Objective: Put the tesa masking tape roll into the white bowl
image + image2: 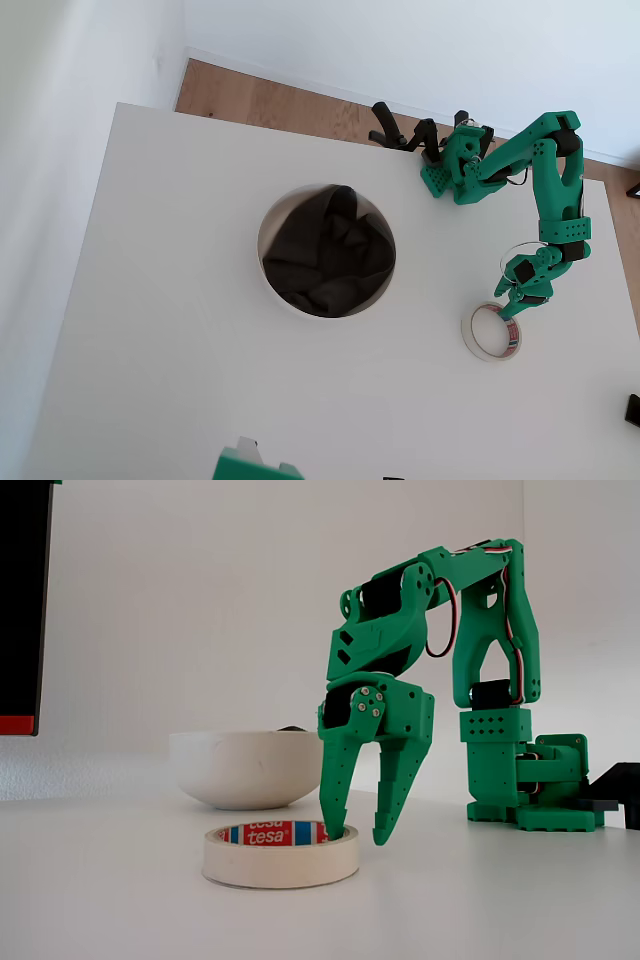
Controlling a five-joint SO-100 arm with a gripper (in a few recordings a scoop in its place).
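The tape (281, 855) lies flat on the white table (180, 330), at the right of the overhead view, well apart from the bowl (268, 222), which sits mid-table to its left with a dark cloth (330, 250) bunched inside. In the fixed view the tape is nearest the camera, its red and blue label showing on the inner core, and the bowl stands farther back to the left.

The gripper (362, 832) points straight down with its jaws parted about halfway. One finger (334, 780) dips into the hole of the ring; the other hangs just outside the right-hand wall, so the band sits between them. Nothing is clamped yet (a gap shows on the outer side).

The tape looks light and fairly stiff: a cardboard core under a thick wrap of paper should hold its shape under a squeeze. The papery outer face should give the fingers decent friction. The sensible hold is across the ring wall, one finger inside and one outside, as the gripper is now placed. Held at one side, it may hang tilted once lifted.
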